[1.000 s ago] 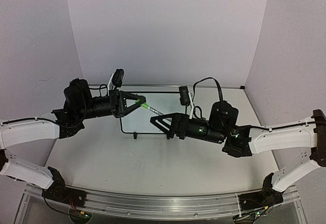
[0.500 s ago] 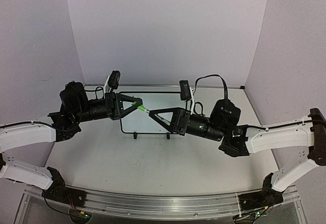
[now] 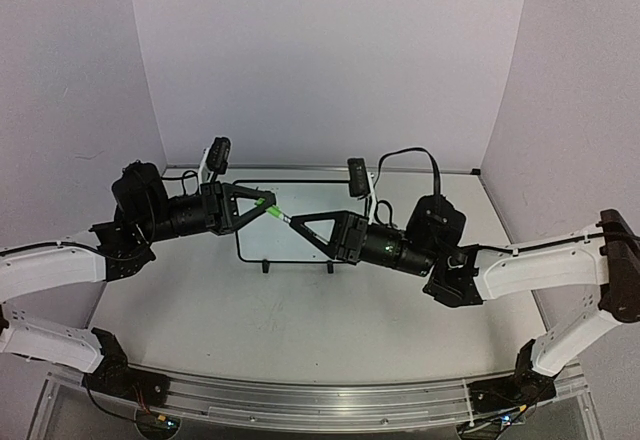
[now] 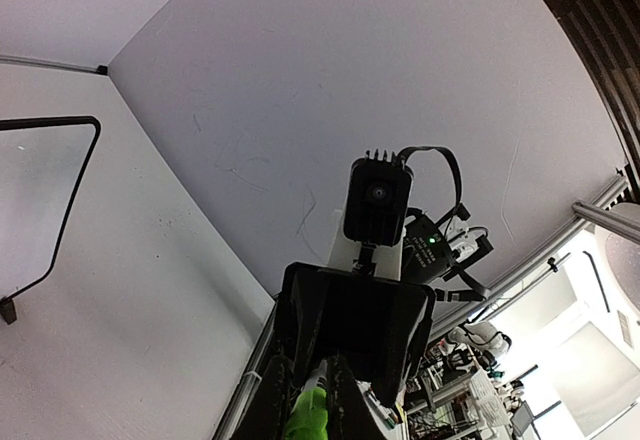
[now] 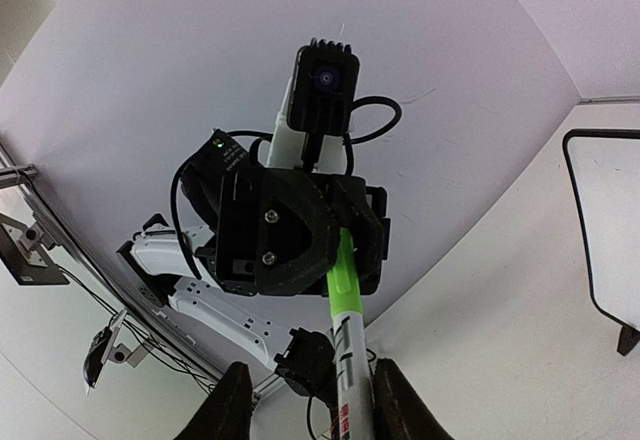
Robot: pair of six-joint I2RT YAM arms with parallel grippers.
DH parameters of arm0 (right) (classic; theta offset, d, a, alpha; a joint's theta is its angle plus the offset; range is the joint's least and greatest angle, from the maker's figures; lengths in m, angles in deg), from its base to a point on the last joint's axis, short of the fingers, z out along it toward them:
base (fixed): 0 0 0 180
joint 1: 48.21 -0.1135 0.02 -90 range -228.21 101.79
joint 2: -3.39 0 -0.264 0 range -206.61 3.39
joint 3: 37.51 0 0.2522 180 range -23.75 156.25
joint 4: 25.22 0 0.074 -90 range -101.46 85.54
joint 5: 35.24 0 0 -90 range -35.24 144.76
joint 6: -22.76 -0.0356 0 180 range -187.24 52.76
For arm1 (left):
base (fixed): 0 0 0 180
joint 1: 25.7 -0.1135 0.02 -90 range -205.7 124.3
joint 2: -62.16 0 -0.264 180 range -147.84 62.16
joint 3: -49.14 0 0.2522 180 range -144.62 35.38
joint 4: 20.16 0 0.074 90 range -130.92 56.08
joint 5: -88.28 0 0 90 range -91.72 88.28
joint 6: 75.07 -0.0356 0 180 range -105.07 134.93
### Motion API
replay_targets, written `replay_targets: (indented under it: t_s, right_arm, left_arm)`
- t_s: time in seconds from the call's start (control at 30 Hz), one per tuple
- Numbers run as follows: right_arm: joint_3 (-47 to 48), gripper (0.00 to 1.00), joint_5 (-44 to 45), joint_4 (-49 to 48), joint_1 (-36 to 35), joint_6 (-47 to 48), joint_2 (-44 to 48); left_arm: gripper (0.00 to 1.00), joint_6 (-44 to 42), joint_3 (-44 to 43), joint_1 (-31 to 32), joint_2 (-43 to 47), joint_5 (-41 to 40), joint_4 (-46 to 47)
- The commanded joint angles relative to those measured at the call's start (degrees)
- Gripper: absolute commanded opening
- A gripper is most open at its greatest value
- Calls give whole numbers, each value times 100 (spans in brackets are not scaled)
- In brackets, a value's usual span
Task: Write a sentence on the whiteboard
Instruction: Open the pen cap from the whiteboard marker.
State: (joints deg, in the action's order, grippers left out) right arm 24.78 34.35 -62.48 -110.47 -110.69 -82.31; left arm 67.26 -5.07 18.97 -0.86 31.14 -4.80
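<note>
Meeting mid-frame in top view: left gripper (image 3: 268,203) and right gripper (image 3: 296,222), tip to tip in front of whiteboard (image 3: 322,198). Left gripper clamped on green end of marker (image 3: 280,212). On right gripper, fingers (image 5: 232,406) apart, straddling marker's white barrel, gap visible on one side. Whiteboard on its feet on table (image 3: 300,330), centre of frame, behind both grippers. No writing on board to be seen.

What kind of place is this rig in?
Probably a robotics lab cell: left arm and right arm bolted to an aluminium rail at the table edge, plain pale backdrop panels boxing it in, equipment clutter beyond them.
</note>
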Motion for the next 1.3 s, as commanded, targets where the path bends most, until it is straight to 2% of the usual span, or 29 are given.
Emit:
replay_targets:
  t_s: [0.0,0.13,0.47,0.83,0.97,1.13,1.17,1.27]
  right_arm:
    - [289,29,-122,-645,-36,6,-10]
    - [273,17,-82,-672,-36,-21,-23]
    - [225,0,53,-690,-40,-53,-42]
    - [-271,0,678,-686,-40,-270,62]
    - [-398,0,670,-681,-40,-326,72]
    - [-326,0,387,-581,-40,-220,49]
    - [-195,1,264,-437,-40,-157,32]
    - [126,19,-64,179,-40,53,-15]
  left_arm:
    - [0,-135,3,-2,-13,-58,40]
    - [0,-142,19,-2,-8,-82,59]
    - [0,-114,81,-2,25,-136,168]
    - [0,-158,92,-76,442,-628,241]
    - [0,-272,-71,-232,657,-723,45]
    - [0,-224,-225,-237,502,-604,-22]
    - [0,-176,-206,-238,445,-578,60]
    - [0,-105,-170,-242,342,-562,161]
